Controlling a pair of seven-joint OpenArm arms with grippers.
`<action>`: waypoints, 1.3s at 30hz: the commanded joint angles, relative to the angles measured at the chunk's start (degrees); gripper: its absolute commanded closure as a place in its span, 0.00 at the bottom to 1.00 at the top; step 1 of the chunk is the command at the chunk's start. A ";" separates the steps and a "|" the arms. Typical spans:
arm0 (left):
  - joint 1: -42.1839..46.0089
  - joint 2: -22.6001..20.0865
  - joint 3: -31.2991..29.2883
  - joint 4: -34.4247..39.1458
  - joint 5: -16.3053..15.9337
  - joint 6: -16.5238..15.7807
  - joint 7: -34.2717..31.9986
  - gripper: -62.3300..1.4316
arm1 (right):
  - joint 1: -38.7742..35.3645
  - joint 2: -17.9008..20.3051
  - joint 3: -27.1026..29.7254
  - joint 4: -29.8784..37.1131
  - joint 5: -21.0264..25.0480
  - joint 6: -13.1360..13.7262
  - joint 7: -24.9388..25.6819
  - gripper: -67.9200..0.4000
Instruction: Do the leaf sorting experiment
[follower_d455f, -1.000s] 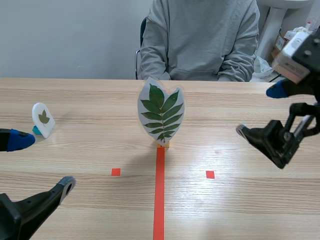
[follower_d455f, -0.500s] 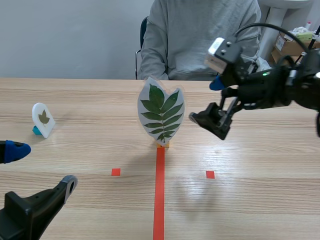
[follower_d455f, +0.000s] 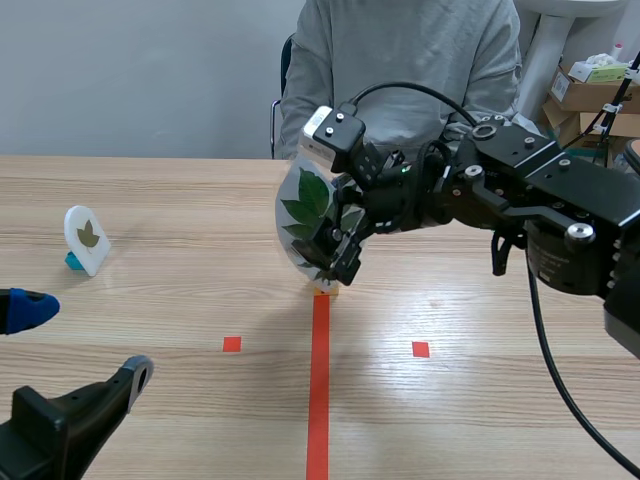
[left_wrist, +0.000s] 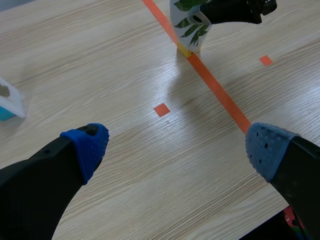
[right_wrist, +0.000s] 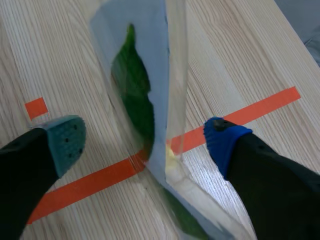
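Right claw (right_wrist: 144, 142) is wide open and straddling the big leaf card (follower_d455f: 300, 208), one pad on each side of it. Neither pad looks to be touching, so nothing is gripped. The card stands upright on its little yellow stand (left_wrist: 188, 50) partway along the orange tape line (follower_d455f: 318, 380), mid-bench.

Risks as I see them:
- The card sits skewed between the fingers, so one pad probably lands first. That would shove it over or skid the stand off the line.
- The laminate looks thin and slick. It could bow or slip out under a squeeze.
- A lift might leave the stand behind.

Left claw (left_wrist: 177, 147) is open and empty, low over the near bench, well apart from the small leaf card (follower_d455f: 87, 238).
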 joint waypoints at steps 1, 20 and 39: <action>-0.02 0.33 0.15 0.20 -0.35 0.11 -0.74 0.06 | 0.17 1.33 0.61 1.75 0.42 -0.02 0.83 0.40; -0.02 0.33 0.15 0.20 -0.37 0.11 -0.74 0.06 | 0.15 1.81 0.63 1.77 0.42 -0.02 -0.92 0.97; -0.04 0.31 0.15 0.20 -0.39 0.11 -0.74 0.06 | -6.64 8.07 19.76 9.25 11.89 -8.46 -12.26 0.97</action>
